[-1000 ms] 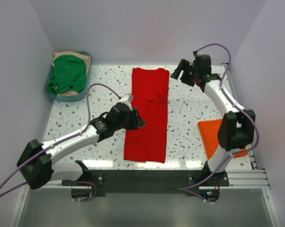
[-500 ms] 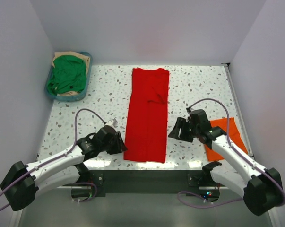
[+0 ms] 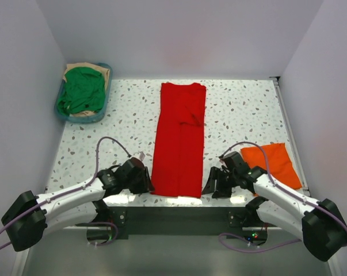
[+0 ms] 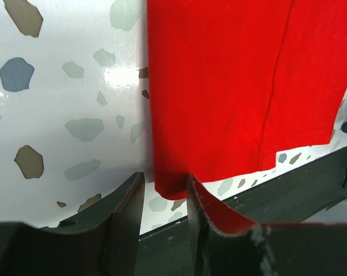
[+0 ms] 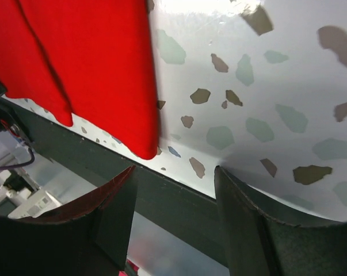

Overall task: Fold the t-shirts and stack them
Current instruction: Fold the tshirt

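The bright red t-shirt [image 3: 180,138] lies flat as a long folded strip down the middle of the table. My left gripper [image 3: 144,179] is at its near left corner. In the left wrist view the gripper [image 4: 163,192] is open, with the shirt's corner [image 4: 170,181] between the fingertips. My right gripper [image 3: 211,184] is at the near right corner. In the right wrist view it [image 5: 174,175] is open and empty, with the red shirt's corner [image 5: 141,138] just ahead of its left finger. The folded orange t-shirt [image 3: 272,164] lies at the right.
A teal basket [image 3: 61,113] at the far left corner holds the green t-shirt [image 3: 81,89] on top of the tan one [image 3: 99,71]. The table's dark front rail [image 3: 173,215] runs just on the near side of both grippers. White walls close in three sides.
Both arms have swung from farther up the table to the near edge. The left gripper is now at the red shirt's near left corner and the right gripper at its near right corner.
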